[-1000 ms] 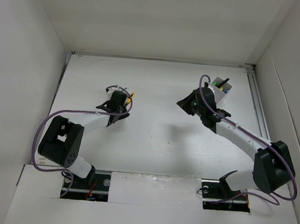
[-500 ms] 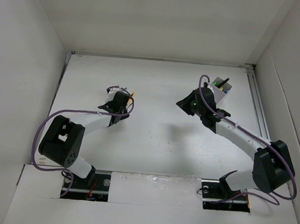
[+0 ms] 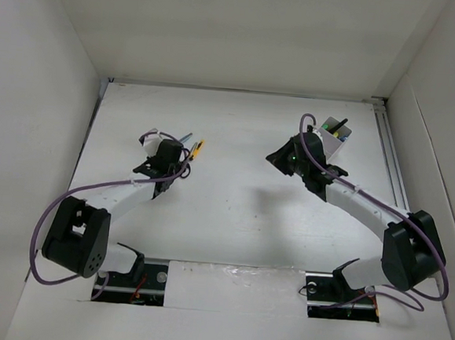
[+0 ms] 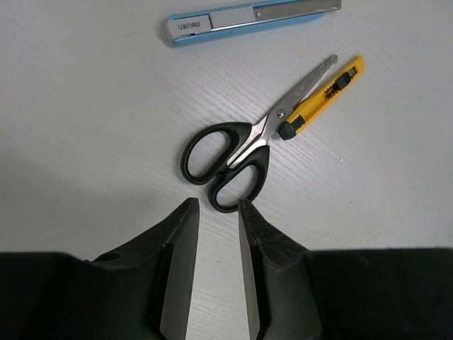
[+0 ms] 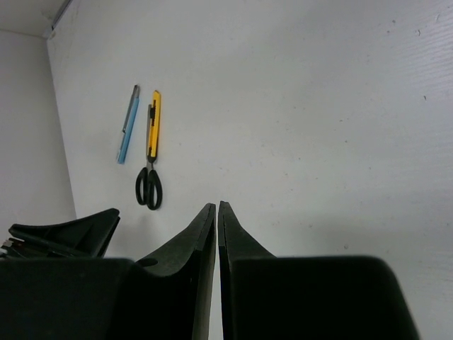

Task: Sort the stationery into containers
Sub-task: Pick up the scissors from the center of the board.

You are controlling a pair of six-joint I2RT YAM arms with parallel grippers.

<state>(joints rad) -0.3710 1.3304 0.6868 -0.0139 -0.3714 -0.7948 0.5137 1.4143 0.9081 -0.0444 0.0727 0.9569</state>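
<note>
- Since a second ago, the left arm has drawn back, and the left gripper (image 4: 218, 207) has shifted left, uncovering more of the cutters in the top view.
- Its fingers stand a narrow gap apart with nothing between them, their tips just short of the loops of the small black-handled steel scissors (image 4: 233, 159).
- These lie flat and closed on the white table (image 4: 85, 106), with the yellow-and-black plastic utility knife (image 4: 322, 98) against the blades. The slim light-blue utility knife (image 4: 248, 15) lies apart, beyond them.
- The right gripper (image 5: 217, 207) is pressed together and empty.
- Just behind it sits the small white translucent rectangular box (image 3: 338, 145), with a green-ended marker (image 3: 325, 129) inside; which compartment it is in cannot be told.
</note>
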